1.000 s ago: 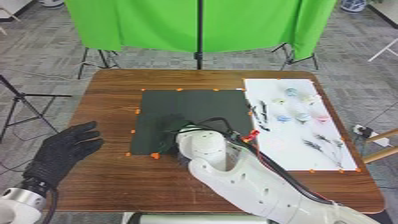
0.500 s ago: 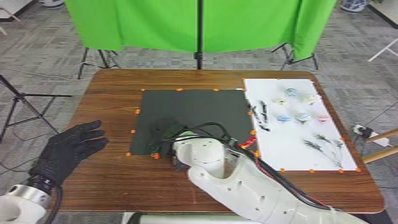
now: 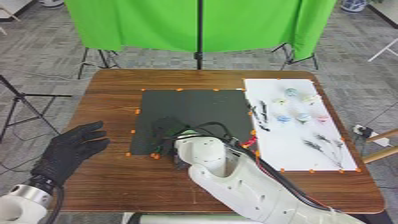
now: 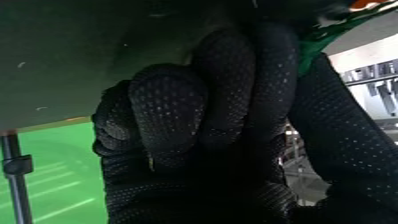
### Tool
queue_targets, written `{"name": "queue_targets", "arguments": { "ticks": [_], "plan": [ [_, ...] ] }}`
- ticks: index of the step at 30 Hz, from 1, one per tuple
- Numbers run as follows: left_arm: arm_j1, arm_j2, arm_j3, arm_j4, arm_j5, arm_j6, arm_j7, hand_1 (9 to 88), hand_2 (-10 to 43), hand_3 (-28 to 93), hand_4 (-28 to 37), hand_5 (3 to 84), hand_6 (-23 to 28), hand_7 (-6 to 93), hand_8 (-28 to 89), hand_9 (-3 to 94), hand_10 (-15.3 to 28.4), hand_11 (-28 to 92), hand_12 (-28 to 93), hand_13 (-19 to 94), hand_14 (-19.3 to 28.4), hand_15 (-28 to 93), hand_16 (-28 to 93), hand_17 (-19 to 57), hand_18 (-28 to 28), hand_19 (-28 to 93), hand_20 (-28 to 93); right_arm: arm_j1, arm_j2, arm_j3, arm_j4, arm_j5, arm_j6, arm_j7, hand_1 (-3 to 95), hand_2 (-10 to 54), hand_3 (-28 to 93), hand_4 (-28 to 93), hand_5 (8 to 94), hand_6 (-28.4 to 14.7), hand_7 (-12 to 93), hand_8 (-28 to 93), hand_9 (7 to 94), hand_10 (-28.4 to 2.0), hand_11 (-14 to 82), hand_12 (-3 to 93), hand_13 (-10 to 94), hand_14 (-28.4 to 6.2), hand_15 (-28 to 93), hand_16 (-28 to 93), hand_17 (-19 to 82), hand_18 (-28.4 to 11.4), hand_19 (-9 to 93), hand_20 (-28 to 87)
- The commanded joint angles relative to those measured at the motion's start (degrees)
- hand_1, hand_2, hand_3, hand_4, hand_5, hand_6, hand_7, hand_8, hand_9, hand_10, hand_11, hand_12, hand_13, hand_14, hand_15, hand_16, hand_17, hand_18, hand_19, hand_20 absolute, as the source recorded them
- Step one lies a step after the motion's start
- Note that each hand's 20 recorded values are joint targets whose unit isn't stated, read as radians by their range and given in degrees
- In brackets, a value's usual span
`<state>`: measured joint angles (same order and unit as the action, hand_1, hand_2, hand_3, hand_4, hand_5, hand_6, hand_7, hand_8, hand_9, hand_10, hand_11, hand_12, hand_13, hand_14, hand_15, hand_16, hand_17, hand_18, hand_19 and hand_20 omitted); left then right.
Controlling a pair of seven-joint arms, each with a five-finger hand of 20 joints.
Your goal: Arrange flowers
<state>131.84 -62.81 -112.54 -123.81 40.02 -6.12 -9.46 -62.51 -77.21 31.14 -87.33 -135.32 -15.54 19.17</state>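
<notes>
Right hand [image 4: 169, 115] has shifted slightly toward the table's [image 3: 124, 185] near edge, fingers together, thumb pinching a green item [image 4: 318, 42] over the dark mat [image 3: 191, 105]; placement looks underway, flowers [image 3: 302, 117] lying along the right edge.

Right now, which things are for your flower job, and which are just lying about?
For the job: flowers, sprigs, white sheet, dark mat, green thing in my right hand.
Just about: curtain, tripod.
</notes>
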Motion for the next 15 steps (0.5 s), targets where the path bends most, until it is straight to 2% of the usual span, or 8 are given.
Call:
{"name": "queue_targets", "arguments": {
  "ticks": [1,7,10,12,15],
  "plan": [
    [0.59,-0.53,0.17,0.32,0.86,-0.67,-0.65,25.5,6.0,76,-27.2,35.8,6.3,31.3,-16,31.7,15.5,40,13,26,17.6,56,-7,-5.9,23.2,61,4,-0.82,0.63,-0.38,-0.43,0.01,-0.07,1.28,28.7,-0.3,83,-25,82.8,0.0,63,-22,93.7,-9.1,41.3,28.8,86,-6.9,64,30,45,-20.8,93,39],
    [1.14,-0.95,-0.08,0.13,0.95,-0.18,0.02,25.5,6.1,76,-27.2,35.7,6.3,31.4,-16,31.6,15.5,40,13,26,17.6,56,-7,-5.9,23.3,61,4,0.43,1.82,0.15,-3.84,0.46,2.48,1.69,21.2,1.5,82,-27,82.2,0.0,62,-19,93.7,-9.1,41.1,29.4,86,-7.0,65,30,45,-21.0,93,40],
    [1.44,-1.28,-0.29,0.01,0.99,-0.4,0.08,25.5,6.1,76,-27.2,35.6,6.3,31.4,-15,31.7,15.5,40,13,26,17.7,56,-7,-5.9,23.3,61,4,1.01,2.69,1.39,-5.94,2.14,2.91,1.43,18.5,2.8,81,-26,82.3,0.0,62,-19,93.7,-9.4,41.6,29.2,86,-7.1,65,30,45,-21.2,93,40],
    [1.58,-1.58,-0.4,-0.01,1.0,-0.35,0.2,25.6,6.1,76,-27.3,35.7,6.3,31.3,-15,31.7,15.5,40,13,26,17.7,56,-7,-6.0,23.3,62,4,-0.04,2.73,4.53,-7.81,2.94,1.64,1.63,17.7,3.4,81,-26,82.5,-0.2,62,-18,93.7,-9.5,41.6,29.3,86,-7.2,65,30,45,-21.1,93,40],
    [1.73,-2.06,-0.6,-0.02,1.02,-0.24,0.22,25.6,6.1,76,-27.2,35.6,6.3,31.3,-15,31.7,15.5,40,14,26,17.7,56,-7,-5.9,23.3,61,4,-1.12,4.24,9.21,-10.19,6.64,3.94,3.11,17.2,3.8,80,-27,82.1,-0.3,61,-18,93.6,-9.7,41.3,29.5,86,-7.5,65,30,44,-21.4,93,40]
  ]
}}
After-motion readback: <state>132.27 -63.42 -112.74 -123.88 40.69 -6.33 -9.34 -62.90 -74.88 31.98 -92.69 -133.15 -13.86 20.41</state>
